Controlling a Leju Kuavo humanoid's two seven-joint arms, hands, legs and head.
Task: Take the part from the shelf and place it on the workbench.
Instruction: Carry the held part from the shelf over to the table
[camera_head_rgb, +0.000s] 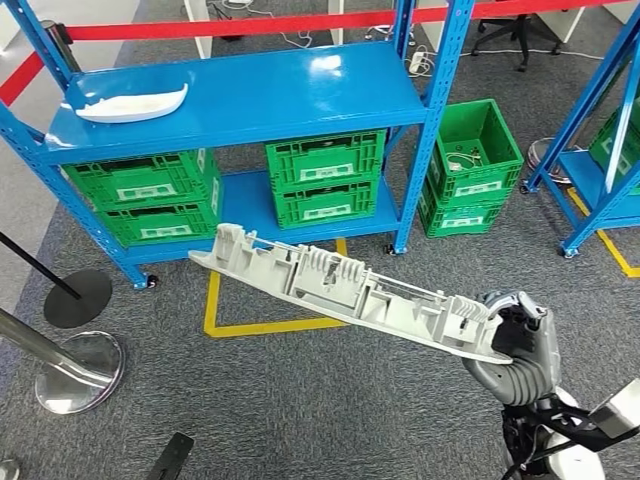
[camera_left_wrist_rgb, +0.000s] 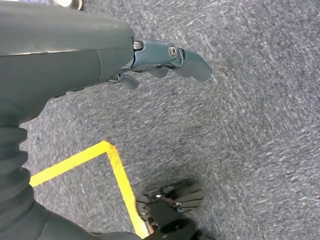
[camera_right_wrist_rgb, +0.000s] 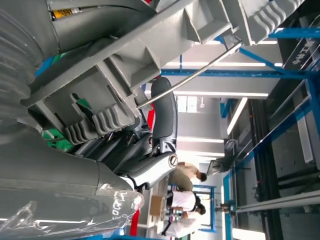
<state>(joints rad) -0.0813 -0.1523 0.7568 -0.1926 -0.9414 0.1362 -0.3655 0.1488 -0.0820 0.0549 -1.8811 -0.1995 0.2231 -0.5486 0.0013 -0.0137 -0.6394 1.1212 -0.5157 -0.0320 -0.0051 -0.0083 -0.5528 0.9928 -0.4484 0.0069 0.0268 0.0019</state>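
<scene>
The right hand (camera_head_rgb: 519, 335) grips one end of a long grey ribbed plastic part (camera_head_rgb: 340, 290), fingers (camera_right_wrist_rgb: 164, 112) wrapped around its edge. The part is held in the air over the grey carpet (camera_head_rgb: 302, 410), reaching from the hand toward 10 o'clock, clear of the blue shelf (camera_head_rgb: 241, 100).

The left hand (camera_left_wrist_rgb: 113, 55) hangs above the carpet with its fingers (camera_left_wrist_rgb: 188, 60) extended and apart, holding nothing.

On the shelf's top deck, at 11 o'clock, a second white part (camera_head_rgb: 132, 105) lies flat. Under that deck sit two stacks of green crates (camera_head_rgb: 324, 180), one left and one centre; a further green crate stack (camera_head_rgb: 468, 165) stands on the floor just right of the shelf, at 1 o'clock. Yellow floor tape (camera_head_rgb: 260, 325) marks a corner beneath the held part. Two metal stanchion bases (camera_head_rgb: 79, 370) stand at 9 o'clock. A red barrier belt (camera_head_rgb: 226, 25) runs behind the shelf. A second blue rack (camera_head_rgb: 604, 150) stands at 3 o'clock. The right wrist view shows people (camera_right_wrist_rgb: 185, 200) standing in the distance.
</scene>
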